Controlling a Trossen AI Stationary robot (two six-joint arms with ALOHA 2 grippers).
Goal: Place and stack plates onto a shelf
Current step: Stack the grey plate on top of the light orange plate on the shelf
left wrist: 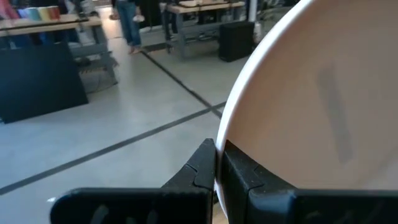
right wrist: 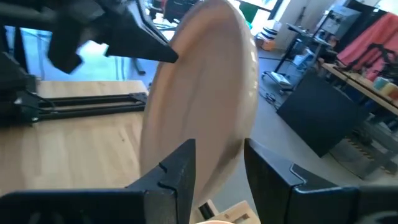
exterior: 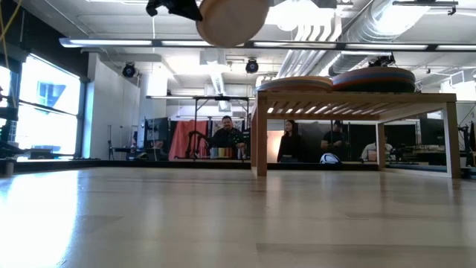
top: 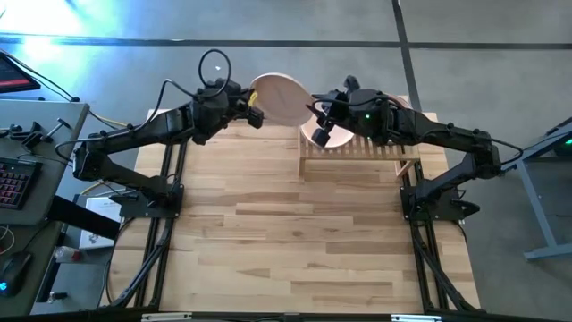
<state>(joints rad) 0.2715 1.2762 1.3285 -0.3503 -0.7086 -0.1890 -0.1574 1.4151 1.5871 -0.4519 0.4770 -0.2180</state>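
Left gripper (left wrist: 216,167) is pressed tight on the rim of a tan plate (top: 279,98), and the plate is held up high in the air, over the far edge of the table (top: 295,233). In the left wrist view the two dark fingers (left wrist: 198,168) are seen pinching the thin edge, and nothing more than that edge is held.

Right gripper (right wrist: 217,167) is spread open around the other side of the same plate (right wrist: 205,93). It cannot be told if the plate is touched by it yet. A hand-over from one arm to the other seems to be under way.

Just beyond, the shelf (top: 357,152) is stood at the far right of the table. In the low view two piles of plates (exterior: 338,80) are seen resting on top of it. In the high view a peach plate (top: 320,134) is seen on its left end, partly hidden by the right arm.

A few things could go wrong. The plate could be dropped if the left side is let go before the right side is shut. Only the rim is gripped, so the plate could swing or slip. The piles could be bumped by the plate as it is brought over, and a plate set down off-centre could slide off the shelf.
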